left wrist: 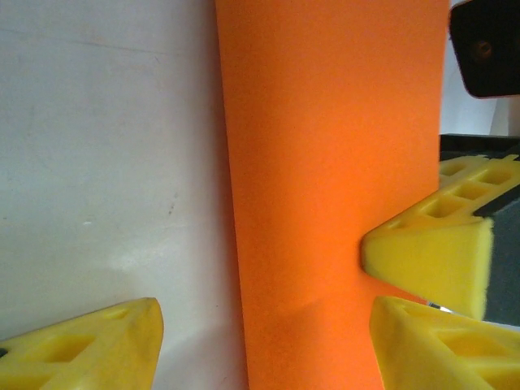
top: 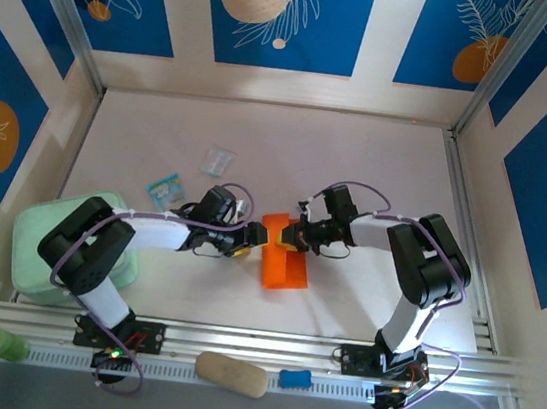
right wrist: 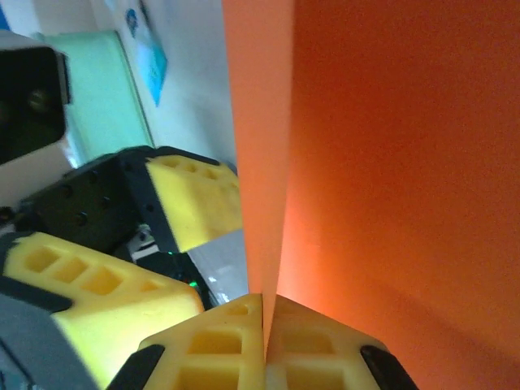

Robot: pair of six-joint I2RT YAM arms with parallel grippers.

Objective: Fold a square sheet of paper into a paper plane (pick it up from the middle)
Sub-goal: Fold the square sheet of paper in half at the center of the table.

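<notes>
The tabletop (top: 261, 142) is carrying the orange paper (top: 283, 259) at its middle, between the arms; the right jaws are pinching the paper's far end, fully closed on it; the left jaws are standing wide apart astride the paper, gripping nothing. A crease seems to be under way, I judge: the right jaws should be holding firm while the left jaws are pressing evenly along the fold, not dragging the paper.

White bench (top: 380, 158) under soft even light, cream walls (top: 269, 87) with blue panels (top: 282, 24) of white leaves and orange discs from nine round to three o'clock, aluminium posts (top: 66, 11) in the corners, slotted rail (top: 265, 345) at six
</notes>
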